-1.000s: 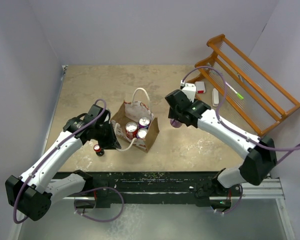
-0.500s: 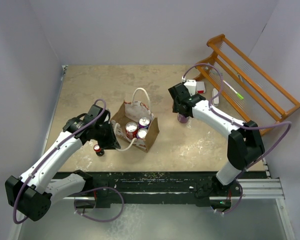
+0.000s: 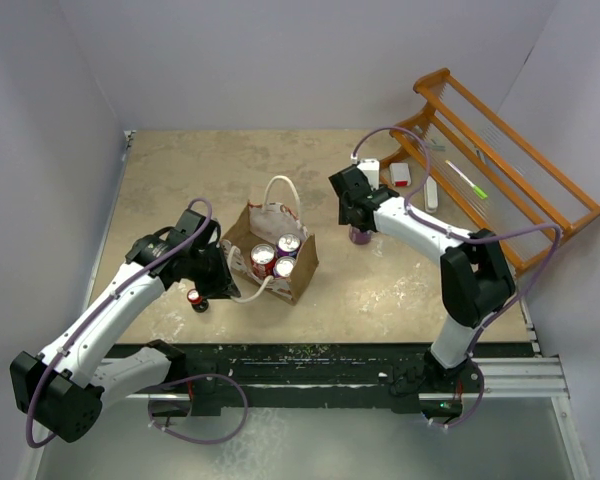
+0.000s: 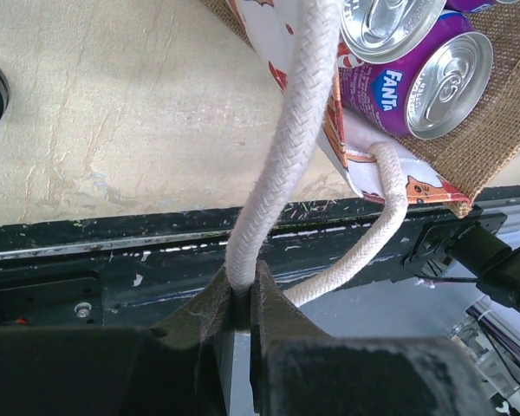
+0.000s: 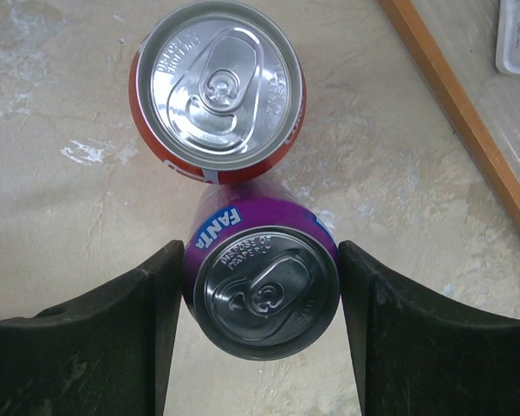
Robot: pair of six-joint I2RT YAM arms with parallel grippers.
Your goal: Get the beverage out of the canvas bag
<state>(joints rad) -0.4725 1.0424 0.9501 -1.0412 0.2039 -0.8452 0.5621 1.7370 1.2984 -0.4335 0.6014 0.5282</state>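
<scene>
To steady the tan-and-white canvas bag (image 3: 304, 268), the left pincer (image 4: 241, 290) clamps its white rope handle (image 4: 286, 165); the right pincer (image 5: 262, 290) clasps a purple Fanta can (image 5: 264, 299).

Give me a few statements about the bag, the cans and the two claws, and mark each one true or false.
1. The left gripper is clamped on the white rope handle of the canvas bag. True.
2. The canvas bag is empty. False: three cans show their tops inside it.
3. A purple Fanta can sits between the fingers of the right gripper. True.
4. The red can beside it lies on its side. False: it stands upright, pull tab facing up.
5. The wooden rack is next to the left arm. False: it is at the far right, beyond the right arm.
</scene>
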